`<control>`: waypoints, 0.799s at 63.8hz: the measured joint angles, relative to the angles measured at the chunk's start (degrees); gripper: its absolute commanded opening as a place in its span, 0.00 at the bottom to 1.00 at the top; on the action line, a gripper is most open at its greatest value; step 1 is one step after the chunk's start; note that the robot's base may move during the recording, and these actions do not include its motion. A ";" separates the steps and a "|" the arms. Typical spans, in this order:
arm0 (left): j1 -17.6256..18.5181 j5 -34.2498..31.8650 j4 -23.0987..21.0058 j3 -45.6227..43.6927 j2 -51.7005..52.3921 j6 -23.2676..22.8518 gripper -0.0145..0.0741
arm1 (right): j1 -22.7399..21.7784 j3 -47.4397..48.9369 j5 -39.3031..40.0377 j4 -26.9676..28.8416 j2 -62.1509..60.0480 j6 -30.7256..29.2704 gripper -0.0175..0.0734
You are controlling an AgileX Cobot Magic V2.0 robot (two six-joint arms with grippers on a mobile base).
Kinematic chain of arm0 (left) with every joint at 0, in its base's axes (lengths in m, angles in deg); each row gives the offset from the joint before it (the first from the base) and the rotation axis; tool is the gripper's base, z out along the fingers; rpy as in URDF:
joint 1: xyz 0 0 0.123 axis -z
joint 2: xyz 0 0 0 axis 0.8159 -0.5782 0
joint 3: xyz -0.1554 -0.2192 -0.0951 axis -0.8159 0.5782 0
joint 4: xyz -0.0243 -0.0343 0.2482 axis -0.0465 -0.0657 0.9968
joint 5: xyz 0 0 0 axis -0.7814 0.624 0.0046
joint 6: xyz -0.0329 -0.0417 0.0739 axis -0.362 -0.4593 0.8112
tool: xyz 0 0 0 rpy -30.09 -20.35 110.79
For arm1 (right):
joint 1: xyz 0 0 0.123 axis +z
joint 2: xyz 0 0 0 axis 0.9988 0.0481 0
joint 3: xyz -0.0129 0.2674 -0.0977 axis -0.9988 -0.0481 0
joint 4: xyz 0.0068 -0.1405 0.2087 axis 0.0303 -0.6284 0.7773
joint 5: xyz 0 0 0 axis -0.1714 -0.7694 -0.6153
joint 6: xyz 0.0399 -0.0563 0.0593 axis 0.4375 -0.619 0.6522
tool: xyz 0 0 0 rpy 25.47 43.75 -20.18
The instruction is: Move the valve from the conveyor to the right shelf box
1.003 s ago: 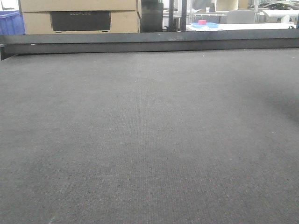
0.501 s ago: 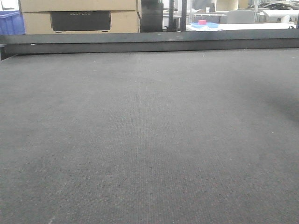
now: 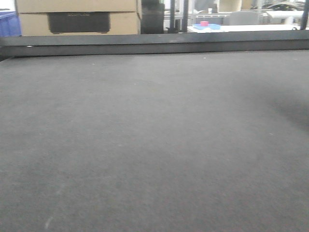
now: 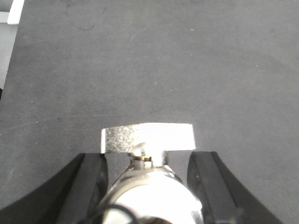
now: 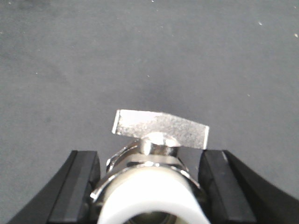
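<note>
Clamped in the left end effector [image 4: 149, 161], between its black fingers [image 4: 88, 186]: a small silvery metal valve with a flat handle [image 4: 152, 186], handle jutting ahead of the fingertips. Likewise in the right end effector [image 5: 149, 158]: closed on a second silvery valve with a whitish plastic end [image 5: 152, 182]. Beneath and ahead of both, the wide dark-grey woven conveyor belt [image 3: 154, 145], running out to its black rail [image 3: 154, 46]. No shelf box in either wrist view.

Likely trouble from here:
- Slipping or twisting of a smooth round body between flat pads during the swing toward the right.
- Snagging of a jutting handle on the box rim.
- Dropping back onto the belt through early release.

Counted: two valves, two end effectors, one belt, one rail.
</note>
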 measured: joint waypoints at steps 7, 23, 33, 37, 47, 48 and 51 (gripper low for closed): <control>0.00 0.00 -0.02 0.00 0.00 0.00 0.04 | 0.00 0.00 0.68 0.00 0.00 0.00 0.02; 0.00 0.00 -0.12 0.00 0.00 0.00 0.04 | 0.00 0.00 1.81 0.00 0.00 0.00 0.02; 0.00 0.00 -0.12 0.00 0.00 0.00 0.04 | 0.00 0.00 1.93 0.00 0.00 0.00 0.02; 0.00 -0.12 -0.12 0.00 0.00 0.00 0.04 | 0.00 0.00 1.93 0.00 0.00 0.00 0.02; 0.00 -0.12 -0.12 0.00 0.00 0.00 0.04 | 0.00 0.00 1.93 0.00 0.00 0.00 0.02; 0.00 -0.12 -0.12 0.00 0.00 0.00 0.04 | 0.00 0.00 1.93 0.00 0.00 0.00 0.02; 0.00 -0.12 -0.12 0.00 0.00 0.00 0.04 | 0.00 0.00 1.93 0.00 0.00 0.00 0.02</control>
